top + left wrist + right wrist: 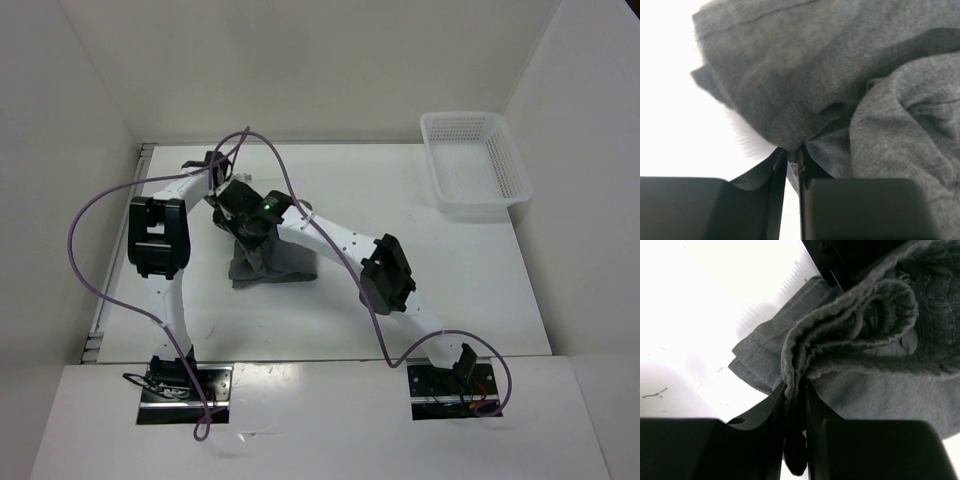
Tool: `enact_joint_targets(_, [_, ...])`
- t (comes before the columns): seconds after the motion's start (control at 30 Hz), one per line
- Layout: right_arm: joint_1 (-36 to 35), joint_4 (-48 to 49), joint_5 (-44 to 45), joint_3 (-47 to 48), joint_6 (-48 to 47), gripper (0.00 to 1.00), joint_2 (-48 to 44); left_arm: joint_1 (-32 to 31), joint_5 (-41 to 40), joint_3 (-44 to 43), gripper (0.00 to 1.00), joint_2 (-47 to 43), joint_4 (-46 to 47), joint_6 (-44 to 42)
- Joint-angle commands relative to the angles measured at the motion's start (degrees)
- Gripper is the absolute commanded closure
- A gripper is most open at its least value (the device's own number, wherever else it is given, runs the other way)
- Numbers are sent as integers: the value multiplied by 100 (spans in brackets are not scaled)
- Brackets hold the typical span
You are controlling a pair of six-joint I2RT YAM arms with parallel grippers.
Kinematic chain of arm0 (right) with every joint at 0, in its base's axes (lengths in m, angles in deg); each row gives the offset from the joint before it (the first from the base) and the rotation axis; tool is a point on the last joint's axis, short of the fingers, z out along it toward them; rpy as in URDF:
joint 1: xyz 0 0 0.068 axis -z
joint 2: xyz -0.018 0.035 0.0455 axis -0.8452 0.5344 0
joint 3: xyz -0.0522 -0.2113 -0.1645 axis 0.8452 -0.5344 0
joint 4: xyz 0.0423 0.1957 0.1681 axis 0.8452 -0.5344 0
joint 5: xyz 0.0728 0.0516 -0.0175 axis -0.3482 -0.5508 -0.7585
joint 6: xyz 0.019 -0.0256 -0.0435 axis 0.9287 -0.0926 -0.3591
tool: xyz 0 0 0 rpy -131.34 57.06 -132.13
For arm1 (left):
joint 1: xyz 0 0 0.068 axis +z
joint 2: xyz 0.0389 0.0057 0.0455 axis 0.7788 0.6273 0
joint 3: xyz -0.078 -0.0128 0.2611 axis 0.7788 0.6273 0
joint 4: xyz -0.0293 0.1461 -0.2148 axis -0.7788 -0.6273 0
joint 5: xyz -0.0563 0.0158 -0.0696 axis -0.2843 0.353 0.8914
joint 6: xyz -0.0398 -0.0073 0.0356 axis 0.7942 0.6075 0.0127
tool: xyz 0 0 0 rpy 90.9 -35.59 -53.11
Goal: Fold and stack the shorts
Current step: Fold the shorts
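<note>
The dark grey shorts [272,262] hang bunched near the table's middle left, their lower part resting on the white table. My left gripper [228,208] is shut on a fold of the shorts [805,90]; its jaws pinch the fabric edge [792,152]. My right gripper [258,225] is shut on a thick gathered edge of the shorts [840,330], with cloth squeezed between its fingers [796,400]. Both grippers hold the upper part of the shorts, close together.
A white plastic mesh basket [474,162] stands at the back right of the table. White walls close in the left, back and right sides. Purple cables loop over both arms [300,200].
</note>
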Motion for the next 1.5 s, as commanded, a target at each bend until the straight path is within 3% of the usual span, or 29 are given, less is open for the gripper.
enact_joint_targets(0.0, [83,60,-492,570,35,100,214,5,-180,16,80,166,406,-49])
enact_joint_targets(0.1, [83,60,-606,571,35,94,293,138,-504,-46,69,105,406,-49])
enact_joint_targets(0.13, [83,112,-606,571,96,89,345,277,-584,-107,60,26,354,-49])
enact_joint_targets(0.27, [83,113,-606,632,167,65,346,629,-752,-308,45,-299,301,-49])
enact_joint_targets(0.43, [83,182,-782,825,229,51,215,972,-751,-598,39,-607,248,-49])
enact_joint_targets(0.47, [83,183,-939,904,281,49,214,973,-752,-599,39,-607,248,-49])
enact_joint_targets(0.5, [135,235,-1036,905,281,40,136,973,-752,-686,39,-607,248,-49])
enact_joint_targets(0.6, [135,341,-1563,1185,334,33,-58,973,-691,-906,37,-555,126,-49])
enact_joint_targets(0.77, [311,902,-1865,539,465,32,-1005,973,-156,-1100,36,-702,-77,-49])
enact_joint_targets(0.9, [617,2176,-1433,-2110,781,30,-2306,911,478,-899,30,-1011,-182,-49])
enact_joint_targets(0.97, [933,2407,-1188,-2861,1010,35,-2658,693,707,-653,30,-1247,-182,-49])
enact_joint_targets(1.13, [988,2099,-782,-3673,844,34,-2660,551,488,-363,30,-1600,-182,-49])
enact_joint_targets(1.27, [988,2424,-589,-4560,844,33,-2765,551,504,-274,30,-1679,-182,-49])
enact_joint_targets(1.4, [927,2512,-527,-4755,844,33,-2713,428,681,-222,30,-1460,-253,-49])
enact_joint_targets(1.47, [866,2643,-457,-4817,844,36,-2652,349,367,-169,30,-1206,-253,-49])
